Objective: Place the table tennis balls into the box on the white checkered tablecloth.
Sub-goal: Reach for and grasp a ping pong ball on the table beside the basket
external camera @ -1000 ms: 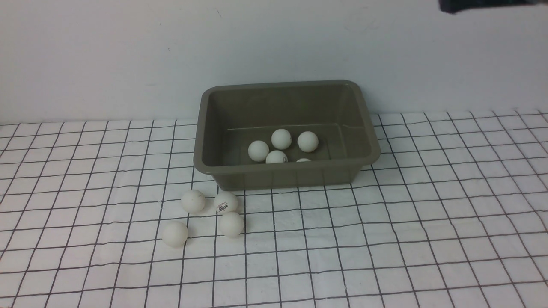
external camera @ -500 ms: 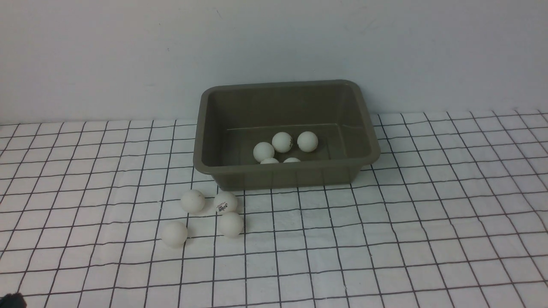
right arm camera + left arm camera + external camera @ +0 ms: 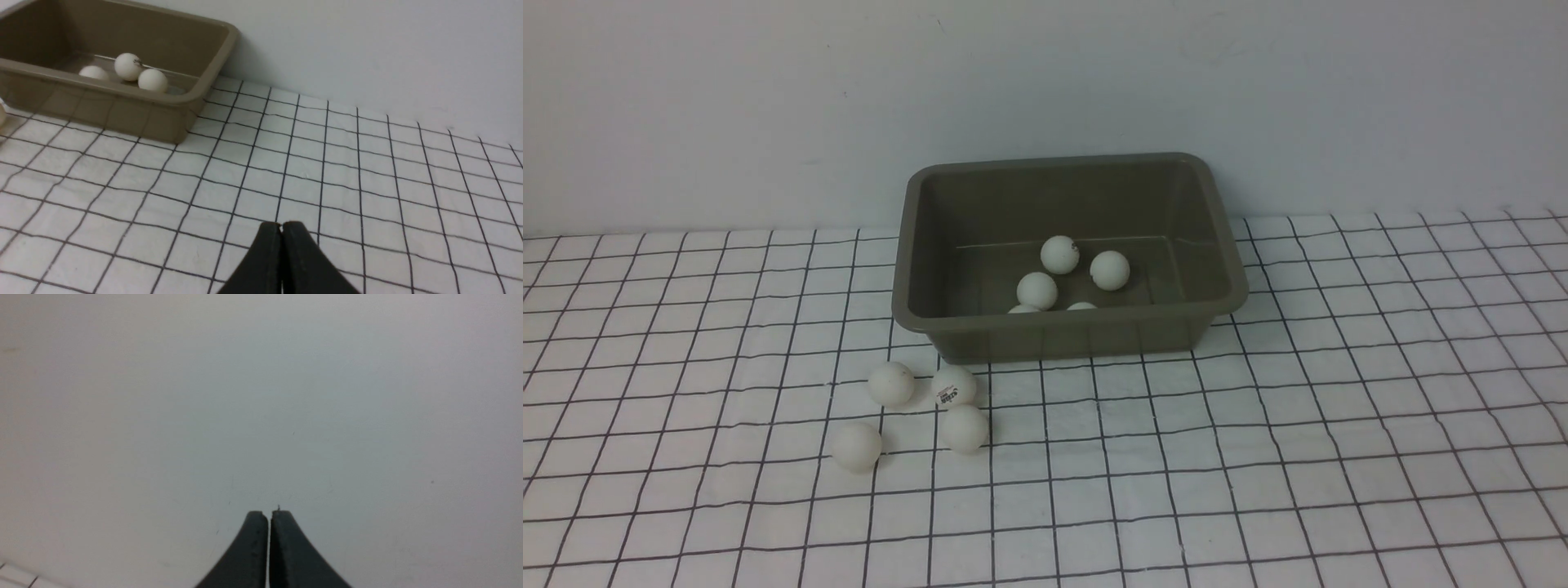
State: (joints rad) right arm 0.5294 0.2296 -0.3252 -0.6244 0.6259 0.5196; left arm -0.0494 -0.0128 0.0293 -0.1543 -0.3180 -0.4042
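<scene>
The olive-grey box point(image 3: 1066, 333) stands on the white checkered tablecloth point(image 3: 1258, 457) against the back wall. Inside it lie several table tennis balls point(image 3: 1110, 270); two of them peek over the near wall. Several more balls point(image 3: 964, 429) sit on the cloth in front of the box's left corner, one with a dark logo point(image 3: 953, 385). Neither arm shows in the front view. My left gripper point(image 3: 269, 513) is shut, empty, facing the bare wall. My right gripper point(image 3: 281, 224) is shut, empty, high over the cloth to the right of the box point(image 3: 122, 106), where balls point(image 3: 152, 80) show.
A plain grey wall point(image 3: 768, 98) runs right behind the box. The checkered cloth stretches wide on the right point(image 3: 388, 171) and across the front.
A dark piece of the right arm left the top right corner, and a dark tip at the bottom left corner also went out of view. The balls in the box have rolled and shifted.
</scene>
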